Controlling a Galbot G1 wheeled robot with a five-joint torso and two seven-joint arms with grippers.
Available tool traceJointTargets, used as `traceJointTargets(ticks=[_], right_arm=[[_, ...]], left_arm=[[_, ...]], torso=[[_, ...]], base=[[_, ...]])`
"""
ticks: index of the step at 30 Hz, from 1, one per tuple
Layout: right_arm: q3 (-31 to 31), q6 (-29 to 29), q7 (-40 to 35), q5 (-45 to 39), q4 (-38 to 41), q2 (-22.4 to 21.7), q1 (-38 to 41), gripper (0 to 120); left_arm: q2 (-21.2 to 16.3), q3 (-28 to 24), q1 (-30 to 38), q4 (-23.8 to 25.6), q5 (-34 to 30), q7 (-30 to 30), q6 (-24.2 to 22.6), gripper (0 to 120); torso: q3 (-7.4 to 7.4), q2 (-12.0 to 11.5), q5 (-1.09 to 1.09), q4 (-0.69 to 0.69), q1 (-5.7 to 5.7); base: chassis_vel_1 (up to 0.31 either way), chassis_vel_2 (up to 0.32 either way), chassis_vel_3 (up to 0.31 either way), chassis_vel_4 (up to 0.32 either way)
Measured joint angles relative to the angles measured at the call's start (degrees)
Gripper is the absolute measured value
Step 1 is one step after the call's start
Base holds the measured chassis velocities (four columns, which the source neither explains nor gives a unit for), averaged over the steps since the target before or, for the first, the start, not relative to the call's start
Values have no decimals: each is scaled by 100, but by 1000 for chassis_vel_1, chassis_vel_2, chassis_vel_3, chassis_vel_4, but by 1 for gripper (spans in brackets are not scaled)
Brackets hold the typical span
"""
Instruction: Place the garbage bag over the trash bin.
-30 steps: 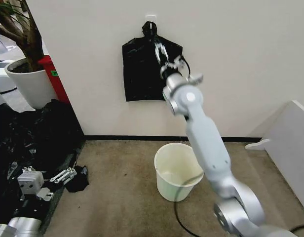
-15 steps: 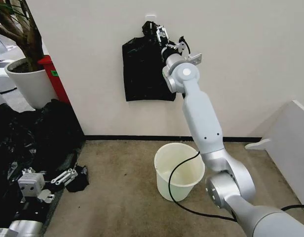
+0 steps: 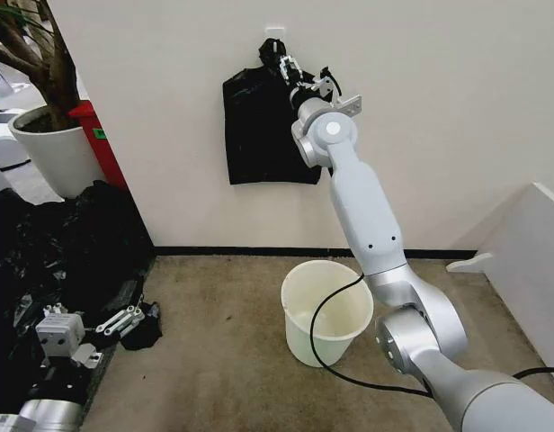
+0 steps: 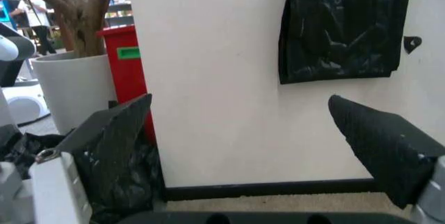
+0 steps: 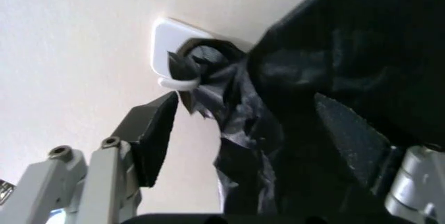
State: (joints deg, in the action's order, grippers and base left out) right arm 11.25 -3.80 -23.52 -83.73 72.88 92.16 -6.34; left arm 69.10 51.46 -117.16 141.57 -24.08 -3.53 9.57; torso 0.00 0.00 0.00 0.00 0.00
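Garbage bag (image 3: pixel 259 126) hangs vertical from hook (image 5: pixel 174 60), knot up.

The garbage bag (image 3: pixel 259 126) is showing as thin, glossy black plastic film, wrinkled where it is bunching between the right end effector (image 5: pixel 250 140) fingers (image 5: pixel 154 135), whose pads are looking matt and finely textured. Far below that end effector, the trash bin (image 3: pixel 324 310) is appearing as smooth, slightly translucent cream plastic on rough carpet (image 3: pixel 223 360).

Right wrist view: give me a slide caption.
Right end effector open around the neck of the black bag hanging from a white wall hook.
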Motion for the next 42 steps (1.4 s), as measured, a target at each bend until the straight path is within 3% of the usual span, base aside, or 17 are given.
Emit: traceJointTargets(ticks=[8, 10, 12, 16, 19, 24, 35, 42], right_arm=[[-82, 28, -61, 13, -69, -2, 117, 63], [-100, 80, -104, 9, -86, -2, 141, 53], [-109, 91, -111, 9, -88, -2, 146, 51], [-148, 118, -144, -2, -86, -2, 155, 31], [-186, 128, -164, -7, -72, -2, 148, 25], [-262, 134, -258, -25, -50, -2, 126, 2], [-192, 244, -796, -401, -53, -2, 203, 0], [-330, 431, -1792, -754, 271, -2, 90, 0]], left_arm=[[10, -28, 27, -5, 15, 0, -2, 100], [17, -35, 36, -9, 17, 0, -2, 100], [21, -39, 38, -10, 18, 0, -2, 100], [32, -44, 45, -12, 24, -2, 6, 100], [32, -43, 47, -13, 24, -3, 10, 100], [32, -68, 84, -30, 33, -5, 16, 100], [89, -83, 93, -54, 105, 5, 91, 100], [130, -98, 106, -91, 147, 23, 144, 100]], torso=[[0, 0, 0, 1, 0], [0, 0, 0, -1, 0], [0, 0, 1, -1, 0], [0, 0, 0, 0, 0], [0, 0, 0, 0, 0], [0, 0, 0, 0, 0], [0, 0, 1, 0, 0], [0, 1, 0, 0, 0]], base=[[0, 0, 0, 0], [0, 0, 0, 0], [0, 0, 0, 0], [0, 0, 0, 0], [0, 0, 0, 0], [0, 0, 0, 0], [0, 0, 0, 0], [0, 0, 0, 0]])
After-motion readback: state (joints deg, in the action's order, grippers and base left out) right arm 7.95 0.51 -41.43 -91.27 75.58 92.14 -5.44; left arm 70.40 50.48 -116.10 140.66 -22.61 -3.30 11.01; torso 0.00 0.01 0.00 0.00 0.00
